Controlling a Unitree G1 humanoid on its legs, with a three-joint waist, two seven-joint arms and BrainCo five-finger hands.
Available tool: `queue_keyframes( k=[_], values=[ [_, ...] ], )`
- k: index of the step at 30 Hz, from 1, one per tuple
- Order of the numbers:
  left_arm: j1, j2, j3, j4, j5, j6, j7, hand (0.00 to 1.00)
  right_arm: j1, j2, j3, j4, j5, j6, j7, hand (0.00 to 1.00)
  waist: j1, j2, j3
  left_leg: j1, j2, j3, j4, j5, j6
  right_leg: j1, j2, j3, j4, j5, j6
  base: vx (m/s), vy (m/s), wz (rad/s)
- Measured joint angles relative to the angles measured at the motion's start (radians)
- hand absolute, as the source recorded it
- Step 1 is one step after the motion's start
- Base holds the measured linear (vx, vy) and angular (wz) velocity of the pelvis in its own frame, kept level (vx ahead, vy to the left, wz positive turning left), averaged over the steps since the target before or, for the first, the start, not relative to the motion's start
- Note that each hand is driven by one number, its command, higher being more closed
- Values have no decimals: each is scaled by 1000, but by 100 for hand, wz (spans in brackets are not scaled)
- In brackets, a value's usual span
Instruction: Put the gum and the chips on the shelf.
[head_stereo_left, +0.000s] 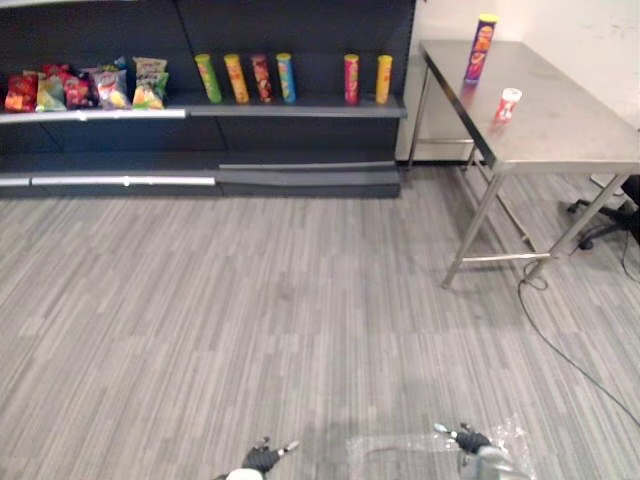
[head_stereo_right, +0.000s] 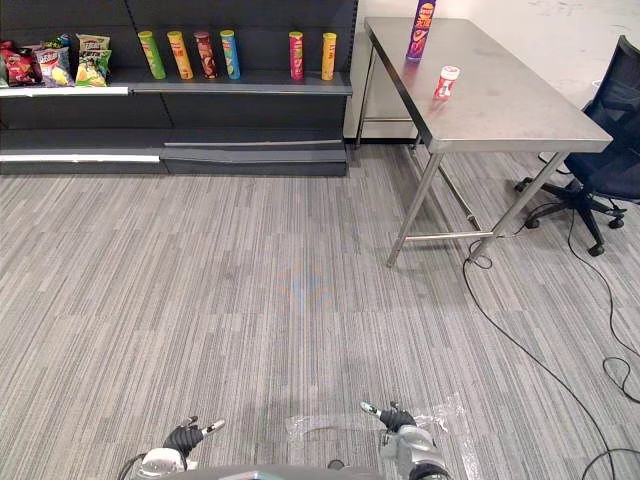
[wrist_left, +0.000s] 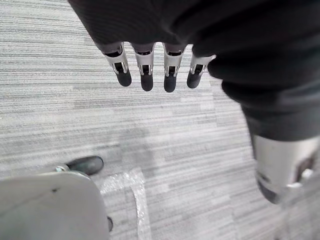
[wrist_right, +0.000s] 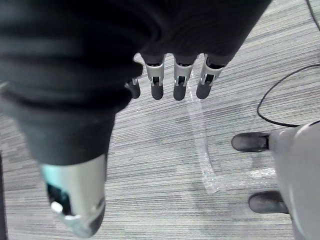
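While left hand and right hand hang, fingers slack, gum and chips stand distant on a table.

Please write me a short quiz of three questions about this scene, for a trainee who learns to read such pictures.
1. True or false: the gum tub and the chips can both stand on the steel table.
2. Choose one: what do the left hand and the right hand hold? A) a can each B) nothing C) one bag together
3. Fill in: on the shelf, the snack bags lie to the ___ of the row of cans.

Key: 1 true; 2 B; 3 left.
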Motion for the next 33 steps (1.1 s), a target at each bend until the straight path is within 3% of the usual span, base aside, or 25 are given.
queue_keyframes(
  k=[33],
  values=[
    [30, 2, -1, 33, 1, -1, 12, 0, 54, 26, -7, 8, -9, 0, 1, 0, -3, -5, -6, 25, -14, -4, -54, 39, 18, 12, -13, -45, -15, 0, 0, -13, -4, 1]
  ],
)
